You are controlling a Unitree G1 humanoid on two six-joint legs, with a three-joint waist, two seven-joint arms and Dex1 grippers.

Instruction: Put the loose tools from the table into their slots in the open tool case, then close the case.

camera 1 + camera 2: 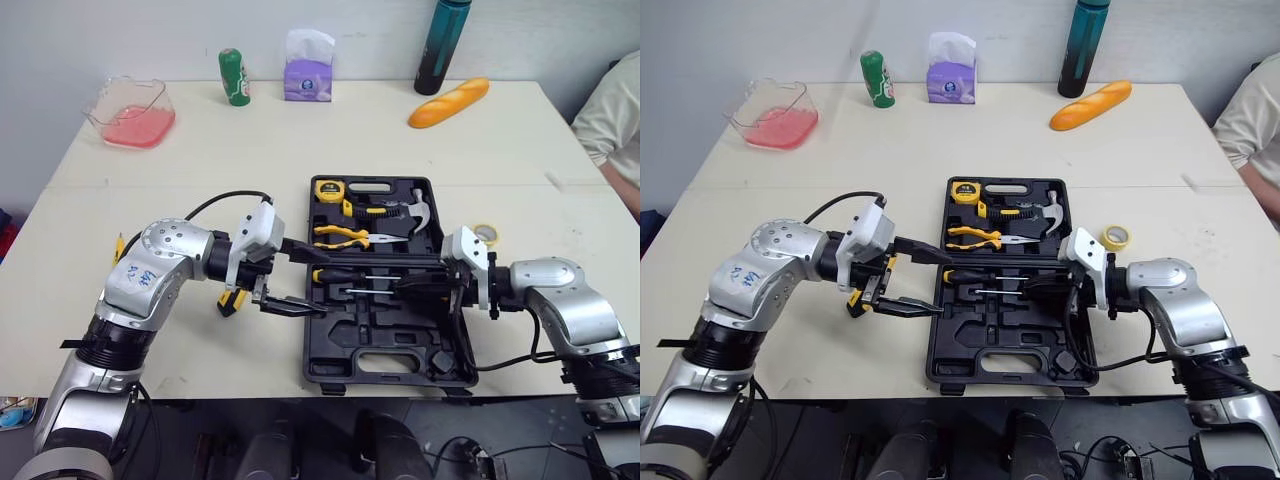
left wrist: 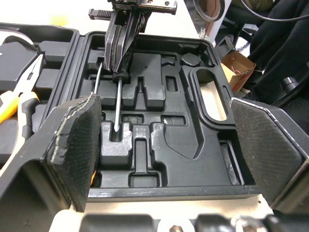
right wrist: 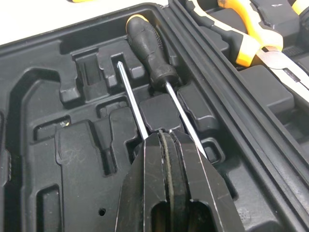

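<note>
The black tool case [image 1: 440,372] lies open at the table's front middle. Its far half holds a tape measure [image 1: 329,189], yellow pliers [image 1: 340,236] and a hammer [image 1: 415,212]. Two screwdrivers lie in the near half: one with a black handle [image 3: 147,43], one showing a bare shaft [image 3: 133,99]. My right gripper [image 1: 402,287] is shut, its fingertips over that bare shaft; whether it grips the shaft is hidden. My left gripper [image 1: 292,277] stands open at the case's left edge with nothing between its fingers. A yellow-and-black tool [image 1: 231,301] lies on the table under my left wrist.
A roll of yellow tape [image 1: 486,234] lies right of the case. Along the back stand a pink tub [image 1: 130,112], a green can [image 1: 234,77], a tissue box [image 1: 308,70], a teal bottle [image 1: 442,47] and a bread loaf [image 1: 449,102]. A person's sleeve [image 1: 615,120] shows at the right.
</note>
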